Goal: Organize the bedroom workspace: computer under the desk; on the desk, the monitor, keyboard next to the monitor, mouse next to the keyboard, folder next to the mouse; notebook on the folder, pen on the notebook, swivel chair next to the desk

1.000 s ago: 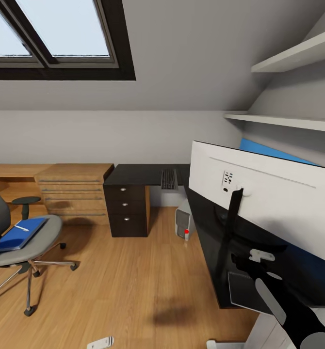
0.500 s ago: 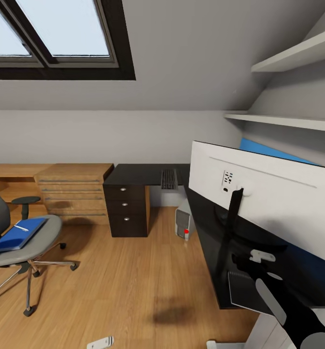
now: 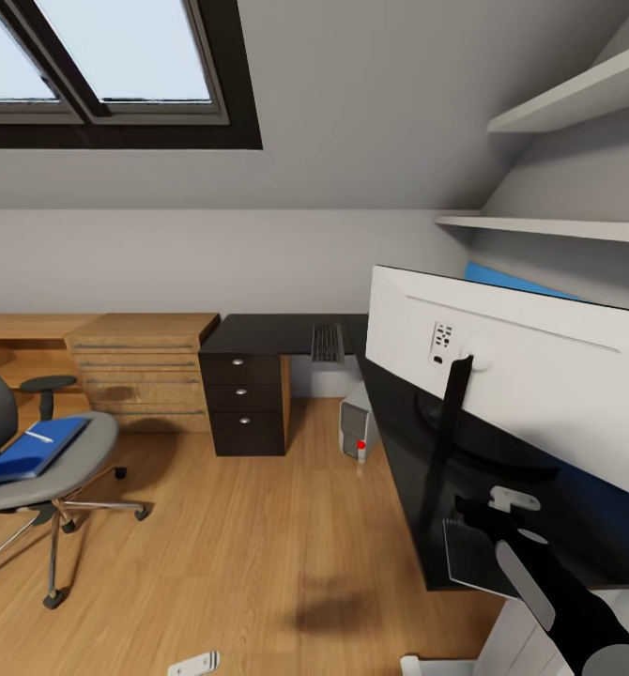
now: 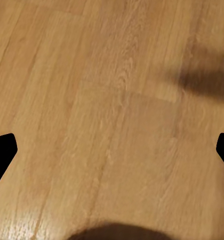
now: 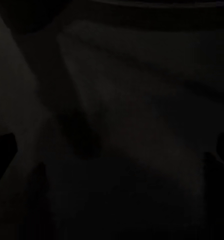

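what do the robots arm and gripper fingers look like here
In the head view, the right arm is glossy black with a long pale grey panel and a white bracket near the wrist. In the left wrist view, the left gripper's fingertips are plain black, blunt wedges.

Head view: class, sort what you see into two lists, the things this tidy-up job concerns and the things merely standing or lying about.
Belongs to the job:
monitor
keyboard
desk
computer
swivel chair
folder
pen

Just about:
wooden drawer chest
wall shelves
skylight window
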Robot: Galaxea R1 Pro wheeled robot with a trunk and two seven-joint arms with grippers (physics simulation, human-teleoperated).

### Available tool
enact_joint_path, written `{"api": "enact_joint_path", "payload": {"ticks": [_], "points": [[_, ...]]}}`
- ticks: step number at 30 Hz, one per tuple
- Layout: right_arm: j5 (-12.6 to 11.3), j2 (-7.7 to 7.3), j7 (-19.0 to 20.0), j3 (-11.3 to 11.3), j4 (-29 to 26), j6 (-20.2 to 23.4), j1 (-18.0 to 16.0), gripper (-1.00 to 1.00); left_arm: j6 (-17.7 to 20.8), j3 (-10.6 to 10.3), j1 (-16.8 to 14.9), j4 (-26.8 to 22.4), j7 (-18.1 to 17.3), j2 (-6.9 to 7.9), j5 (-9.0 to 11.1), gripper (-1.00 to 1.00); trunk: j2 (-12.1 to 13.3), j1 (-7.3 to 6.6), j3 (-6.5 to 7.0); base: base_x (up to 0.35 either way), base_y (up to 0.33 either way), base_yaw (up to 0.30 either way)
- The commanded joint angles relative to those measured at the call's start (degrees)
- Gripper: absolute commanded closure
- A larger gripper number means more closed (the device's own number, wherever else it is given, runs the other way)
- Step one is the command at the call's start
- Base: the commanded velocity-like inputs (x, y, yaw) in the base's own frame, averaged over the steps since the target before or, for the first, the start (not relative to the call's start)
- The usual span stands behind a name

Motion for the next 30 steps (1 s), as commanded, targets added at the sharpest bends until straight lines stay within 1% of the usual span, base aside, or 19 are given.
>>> {"api": "enact_joint_path", "payload": {"ticks": [1, 2, 30], "points": [[-0.47, -0.09, -0.73, 0.30, -0.09, 0.14, -0.04, -1.00, -0.20, 0.10, -0.03, 0.03, 0.04, -0.03, 0.31, -1.00, -0.45, 0.22, -0.25, 0.000, 0.000, 0.000], [-0.47, -0.09, -0.80, 0.30, -0.09, 0.14, -0.04, -1.00, -0.20, 0.11, -0.03, 0.03, 0.04, -0.03, 0.30, -1.00, -0.85, 0.44, -0.43, 0.000, 0.000, 0.000], [-0.47, -0.16, -1.14, 0.21, 0.49, 0.23, -0.04, -1.00, -0.19, 0.09, -0.03, 0.03, -0.06, 0.10, 0.28, -1.00, -0.85, 0.44, -0.43, -0.001, 0.000, 0.000]]}}
